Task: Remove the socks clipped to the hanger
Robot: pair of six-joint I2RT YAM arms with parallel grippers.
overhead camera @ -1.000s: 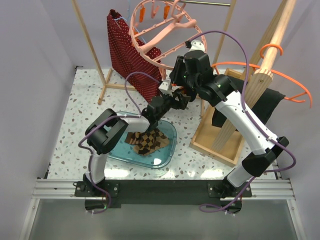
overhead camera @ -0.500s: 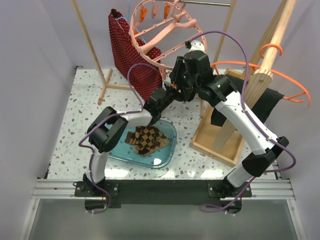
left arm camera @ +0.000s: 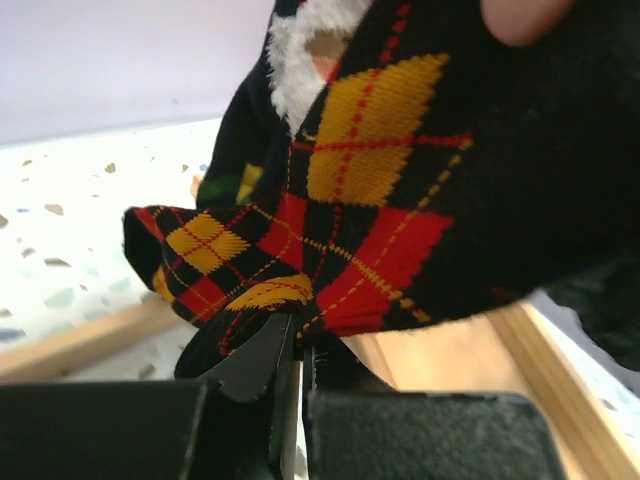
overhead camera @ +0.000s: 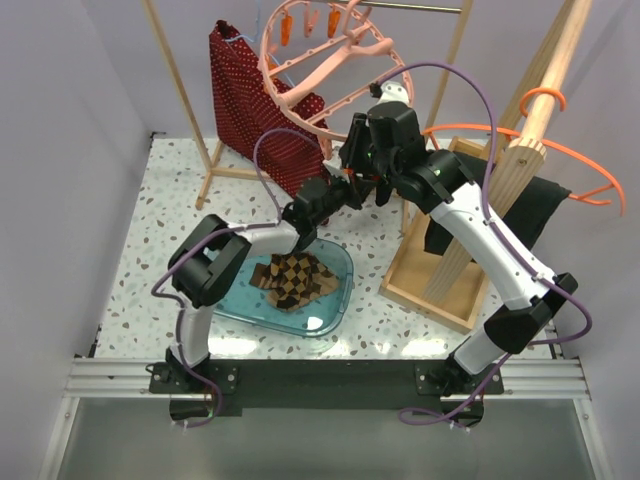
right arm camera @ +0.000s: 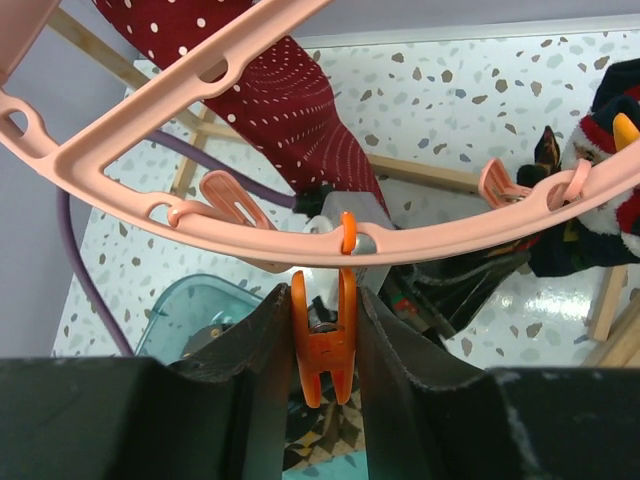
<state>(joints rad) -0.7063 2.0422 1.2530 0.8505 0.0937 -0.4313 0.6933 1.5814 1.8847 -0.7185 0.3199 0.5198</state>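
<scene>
The salmon-pink hanger (overhead camera: 318, 72) hangs at the back, and its ring (right arm camera: 200, 226) crosses the right wrist view. My right gripper (right arm camera: 322, 300) is shut on an orange peg (right arm camera: 322, 345) hanging from that ring, one finger pressing each side. Just below it, my left gripper (left arm camera: 298, 345) is shut on the lower edge of a dark sock with red and yellow diamonds (left arm camera: 380, 200). Another dark sock (right arm camera: 600, 225) hangs from an orange peg (right arm camera: 500, 185) further right on the ring. Brown checkered socks (overhead camera: 292, 278) lie in the blue tray (overhead camera: 335, 310).
A red white-dotted garment (overhead camera: 255, 100) hangs left of the hanger on a wooden rack (overhead camera: 185, 100). A wooden box (overhead camera: 430, 280), a thick wooden post (overhead camera: 540, 110), a thin orange hanger (overhead camera: 565, 150) and a black cloth (overhead camera: 530, 210) stand at the right.
My left gripper rose a little toward the hanger and closed on the dark sock. My right gripper stayed on the orange peg. The red garment swung slightly.
</scene>
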